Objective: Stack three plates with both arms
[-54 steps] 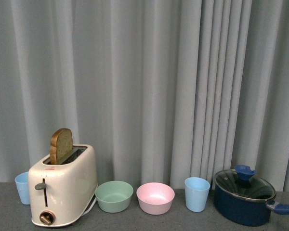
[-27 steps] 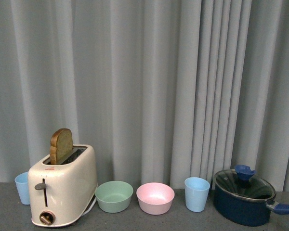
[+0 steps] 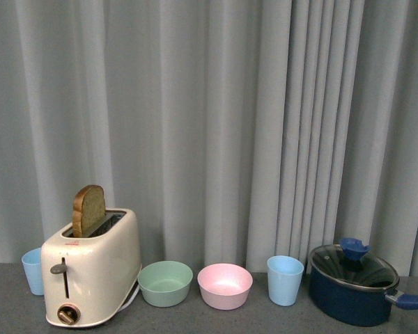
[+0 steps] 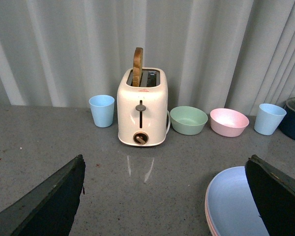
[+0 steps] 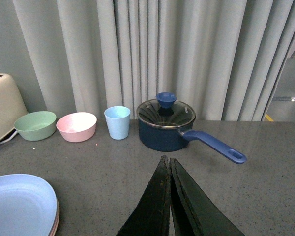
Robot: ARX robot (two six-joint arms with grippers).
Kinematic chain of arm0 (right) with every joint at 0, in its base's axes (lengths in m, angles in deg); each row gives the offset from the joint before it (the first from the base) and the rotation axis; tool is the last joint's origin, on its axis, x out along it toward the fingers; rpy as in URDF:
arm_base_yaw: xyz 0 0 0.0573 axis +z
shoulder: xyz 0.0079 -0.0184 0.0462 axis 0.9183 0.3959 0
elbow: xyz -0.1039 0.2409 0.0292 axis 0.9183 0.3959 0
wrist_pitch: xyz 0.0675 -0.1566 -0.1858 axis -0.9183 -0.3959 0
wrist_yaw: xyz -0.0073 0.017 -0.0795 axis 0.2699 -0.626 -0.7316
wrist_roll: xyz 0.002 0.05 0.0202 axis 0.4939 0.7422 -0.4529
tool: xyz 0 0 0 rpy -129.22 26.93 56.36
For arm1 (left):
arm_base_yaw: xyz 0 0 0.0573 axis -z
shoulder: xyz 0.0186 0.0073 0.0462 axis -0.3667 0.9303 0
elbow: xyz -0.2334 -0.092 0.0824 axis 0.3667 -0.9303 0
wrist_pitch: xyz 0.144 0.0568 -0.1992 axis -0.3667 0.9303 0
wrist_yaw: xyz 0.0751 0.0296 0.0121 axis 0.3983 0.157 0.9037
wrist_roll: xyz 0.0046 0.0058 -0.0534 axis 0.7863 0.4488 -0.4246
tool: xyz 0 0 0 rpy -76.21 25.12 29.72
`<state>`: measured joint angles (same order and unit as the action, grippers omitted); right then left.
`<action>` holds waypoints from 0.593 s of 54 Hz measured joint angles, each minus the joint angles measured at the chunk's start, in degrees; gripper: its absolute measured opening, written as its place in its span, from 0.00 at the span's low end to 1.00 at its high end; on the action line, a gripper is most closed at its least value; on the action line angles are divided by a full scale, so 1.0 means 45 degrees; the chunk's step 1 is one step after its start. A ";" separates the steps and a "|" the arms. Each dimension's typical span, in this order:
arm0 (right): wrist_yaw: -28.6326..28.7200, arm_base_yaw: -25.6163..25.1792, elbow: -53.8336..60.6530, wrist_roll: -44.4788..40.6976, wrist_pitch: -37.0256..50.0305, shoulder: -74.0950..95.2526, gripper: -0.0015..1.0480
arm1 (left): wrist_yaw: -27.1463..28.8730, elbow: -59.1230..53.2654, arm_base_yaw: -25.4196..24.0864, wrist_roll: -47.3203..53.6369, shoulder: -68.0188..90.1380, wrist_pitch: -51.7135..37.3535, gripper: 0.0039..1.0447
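Light blue matte round plate (image 4: 236, 206) is sitting on a pink one, looking stiff, light and slippery; I'd be pinching the rim. Left gripper (image 4: 167, 196) is hanging with jaws wide apart; right gripper (image 5: 169, 196) is showing jaws pressed together, empty.

Left gripper (image 4: 169, 196) fingers wide apart over grey speckled countertop (image 4: 137, 182). Light blue round plate (image 4: 236, 206) stacked on a pink plate edge (image 4: 208, 223). Behind: cream toaster (image 4: 142, 110) holding brown toast slice (image 4: 137, 60), light blue cup (image 4: 102, 110), green bowl (image 4: 188, 120), pink bowl (image 4: 229, 122).

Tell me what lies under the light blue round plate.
Under the light blue round plate a pink rim of another plate peeks out. Whether a third plate lies beneath cannot be seen; the blue one covers the stack.
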<state>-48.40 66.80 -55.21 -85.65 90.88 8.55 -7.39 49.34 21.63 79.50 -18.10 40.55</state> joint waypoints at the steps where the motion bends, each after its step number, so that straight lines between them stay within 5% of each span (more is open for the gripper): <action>1: 0.0000 0.0000 0.0000 0.0000 -0.0078 -0.0083 0.03 | -0.0005 0.0000 0.0000 0.0000 0.0000 0.0000 0.94; 32: 0.0015 -0.0005 -0.0005 -0.0005 -0.3337 -0.3249 0.03 | -0.0005 0.0000 0.0000 -0.0005 0.0005 0.0000 0.94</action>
<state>-48.34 66.77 -55.23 -85.67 75.86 -6.07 -7.41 49.34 21.63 79.48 -18.08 40.55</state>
